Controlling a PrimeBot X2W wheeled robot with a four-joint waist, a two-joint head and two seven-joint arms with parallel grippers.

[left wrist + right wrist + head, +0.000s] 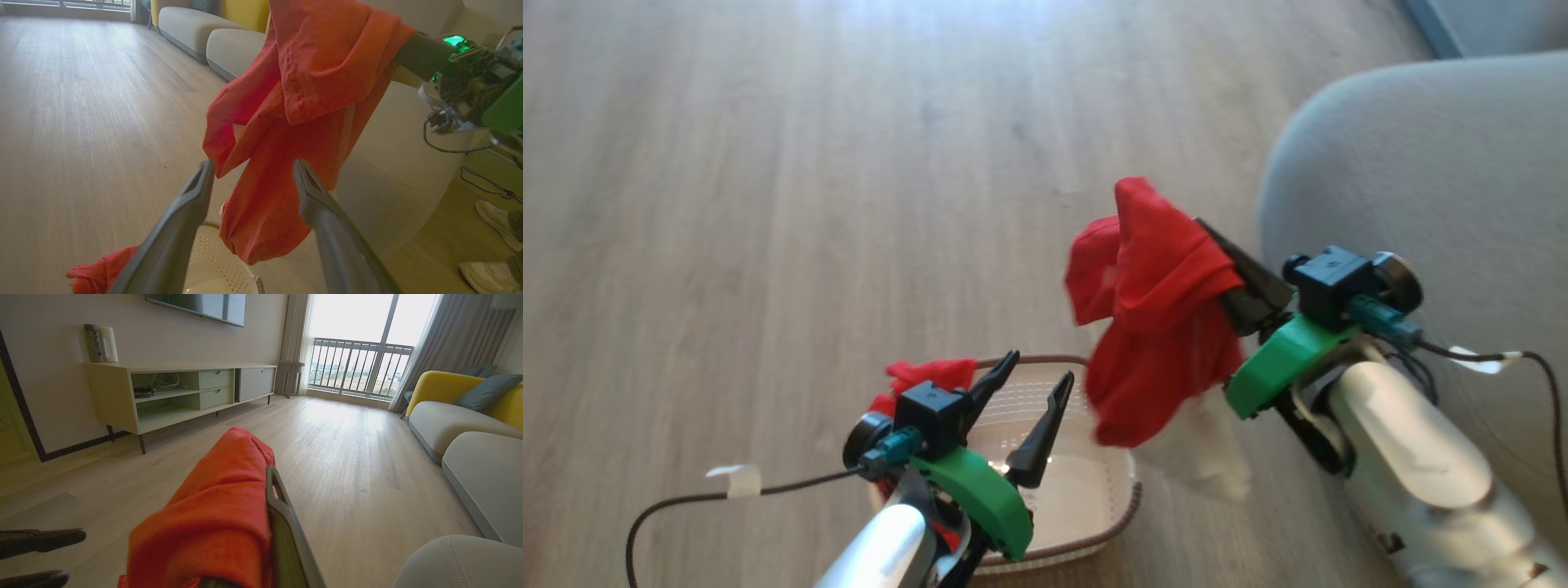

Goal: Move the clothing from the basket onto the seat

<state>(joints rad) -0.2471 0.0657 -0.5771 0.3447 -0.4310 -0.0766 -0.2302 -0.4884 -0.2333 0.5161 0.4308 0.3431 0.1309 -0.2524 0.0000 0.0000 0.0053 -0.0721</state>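
1. Dangling from the right fingers (1213, 241), clenched on it, the red garment (1160, 327) hangs with the seat (1421, 163) at its 3 o'clock.
2. And the left fingers (1041, 367) sit released over the basket (1131, 506), at the garment's 7 o'clock.

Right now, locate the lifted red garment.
Head view, right of centre: the red garment hangs from the shut right claw, between the basket and the grey seat.

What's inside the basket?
A bare pale bottom shows in the basket. A red cloth sits at its left rim. The left gripper hides the near corner.
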